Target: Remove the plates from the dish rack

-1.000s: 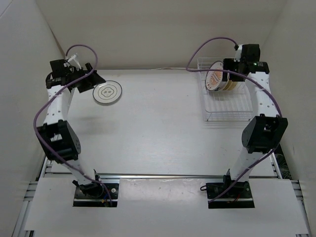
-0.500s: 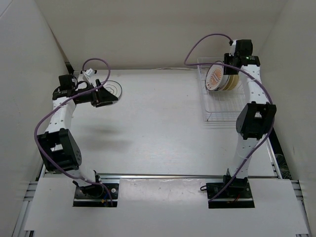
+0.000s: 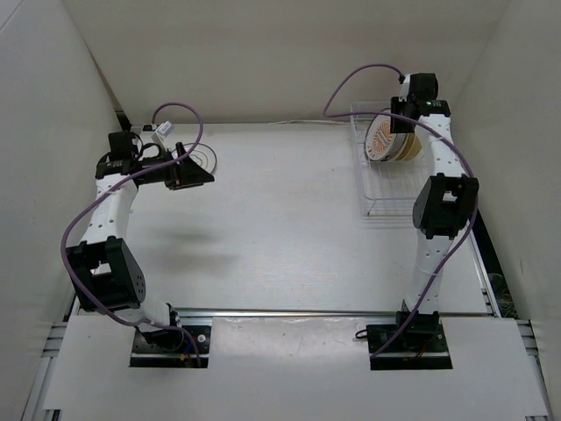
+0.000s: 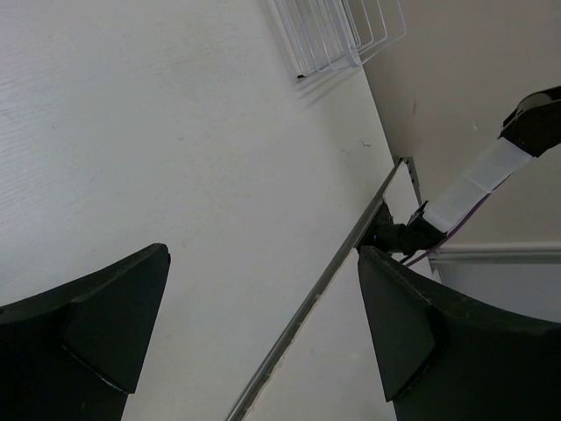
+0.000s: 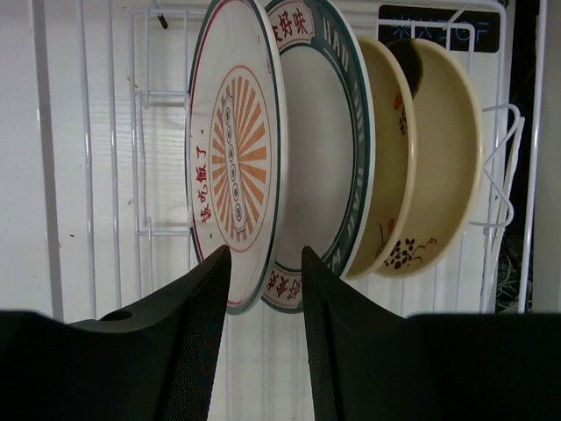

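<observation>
Several plates stand upright in the white wire dish rack [image 3: 394,189]. In the right wrist view they are an orange-patterned plate [image 5: 232,158], a dark-green-rimmed plate [image 5: 326,140] and two cream plates [image 5: 443,158]. My right gripper [image 5: 266,263] is open, its fingers on either side of the orange-patterned plate's edge and not clamped on it. In the top view it [image 3: 405,114] hangs over the plates [image 3: 380,139]. One white plate [image 3: 204,156] lies flat at the table's back left. My left gripper [image 3: 188,171] hovers over its near edge, open and empty [image 4: 263,307].
The rack's near half [image 3: 390,197] holds no plates. Its wires [image 5: 83,132] surround the plates. The left wrist view shows bare table, the rack's corner [image 4: 337,35] and the right arm's base [image 4: 403,232]. Walls close in the table at the back and both sides.
My left gripper has swung right from the left of the flat plate to over its near edge. My right gripper has moved back and left over the upright plates.
</observation>
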